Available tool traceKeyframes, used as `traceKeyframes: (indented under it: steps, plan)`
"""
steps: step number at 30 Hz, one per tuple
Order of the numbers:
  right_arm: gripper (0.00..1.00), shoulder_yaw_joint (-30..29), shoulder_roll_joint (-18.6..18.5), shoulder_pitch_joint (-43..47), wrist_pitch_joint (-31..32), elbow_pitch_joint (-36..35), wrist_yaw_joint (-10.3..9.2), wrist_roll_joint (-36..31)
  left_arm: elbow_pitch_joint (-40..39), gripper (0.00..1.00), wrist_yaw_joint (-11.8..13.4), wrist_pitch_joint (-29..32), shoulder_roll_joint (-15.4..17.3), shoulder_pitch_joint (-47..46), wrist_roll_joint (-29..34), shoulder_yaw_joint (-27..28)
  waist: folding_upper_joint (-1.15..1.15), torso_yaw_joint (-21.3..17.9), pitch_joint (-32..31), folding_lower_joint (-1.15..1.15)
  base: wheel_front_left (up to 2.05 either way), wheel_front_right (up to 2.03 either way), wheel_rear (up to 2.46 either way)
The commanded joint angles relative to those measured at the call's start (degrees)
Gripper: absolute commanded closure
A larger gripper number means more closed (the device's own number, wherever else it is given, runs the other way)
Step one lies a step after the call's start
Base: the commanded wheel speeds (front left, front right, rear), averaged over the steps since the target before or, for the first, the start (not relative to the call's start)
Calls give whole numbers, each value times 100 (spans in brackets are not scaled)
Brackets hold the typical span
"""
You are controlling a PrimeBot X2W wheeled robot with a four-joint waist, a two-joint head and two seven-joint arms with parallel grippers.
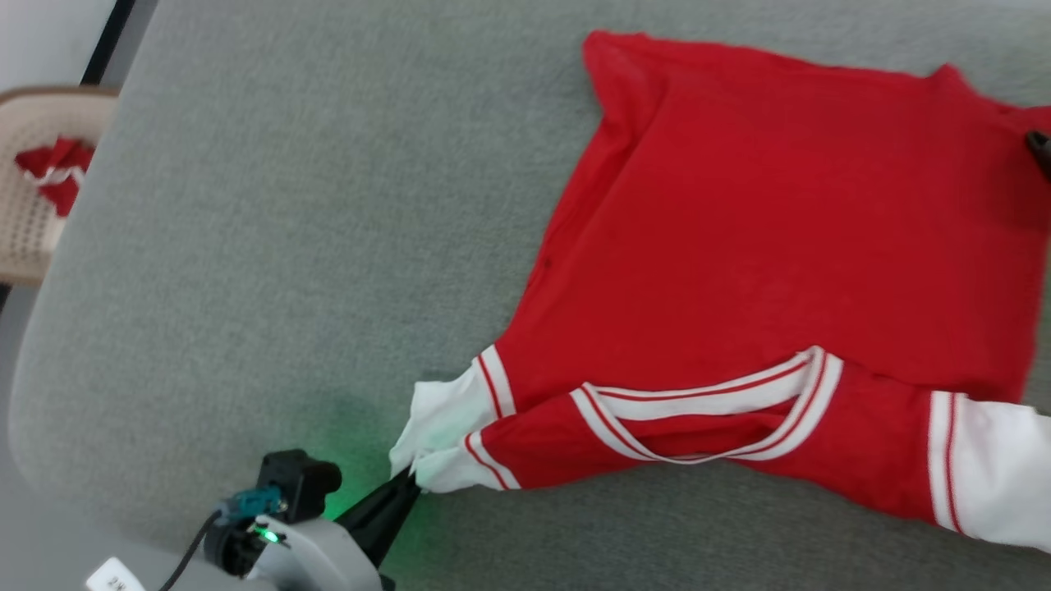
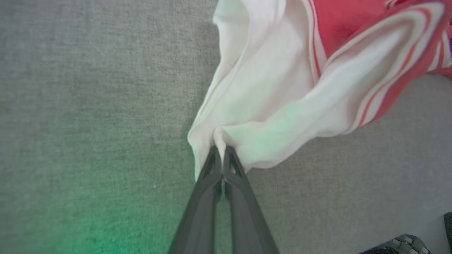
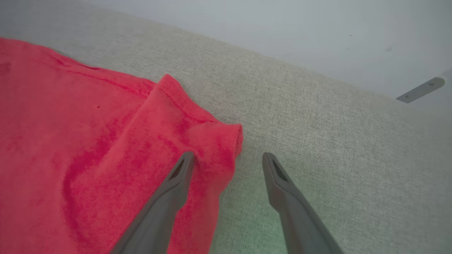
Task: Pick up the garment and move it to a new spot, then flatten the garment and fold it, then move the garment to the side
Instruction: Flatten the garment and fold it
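1. White knit cloth comes first: the cuff of the near sleeve point(image 2: 254, 88) is pinched between the clenched fingers of the left gripper point(image 2: 221, 150) and gathers into soft pleats right at the tips. That bunching suggests thin, limp fabric that will trail and drape, not hold an edge.
2. Just beyond those tips, the sleeve joins the large red jersey shirt with white sleeves and red-and-white striped trim point(image 1: 780, 230). The shirt lies spread on the grey woven cushioned surface point(image 1: 287, 246), ahead and to the right of the left gripper. It looks light, so a single pinch should drag it. The rough weave beneath will likely stretch the sleeve before the body follows.
3. A little further right of the left gripper, the striped neckline band point(image 1: 706, 402) lies as a loop, and the shoulder area is doubled over. Ribbed trim is probably the firmest part, so it, or a seam, is a surer hold than plain knit.
4. Farthest off, the right gripper point(image 3: 229, 155) stands released, fingers wide apart at a red hem corner point(image 3: 219, 141). One finger is over the cloth, the other over bare grey surface just beside the edge. Whether the tips touch anything I cannot tell.
5. For flattening, I judge corners and cuffs the places to grip, one in each gripper, pulled apart gently. Nothing here is fragile, but a shallow pinch may slip off.
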Motion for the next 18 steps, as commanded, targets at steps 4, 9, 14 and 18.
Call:
traceKeyframes:
  steps: [4,9,14,18]
  plan:
    - [0,-122,106,-506,348,793,-9,-1,247,100,-75,96,-321,-190,39,-31,0,375,426,0,0,0,0]
    - [100,-288,338,-723,1039,1862,-10,-167,462,100,-189,100,-468,-267,46,-9,0,480,526,0,0,0,0]
    - [100,-301,394,-925,1185,2265,-10,-378,647,100,-254,105,-519,-237,33,47,0,481,486,0,0,0,0]
    - [100,-199,438,-1046,1189,2304,-9,-469,751,100,-260,104,-510,-150,56,122,0,396,354,0,0,0,0]
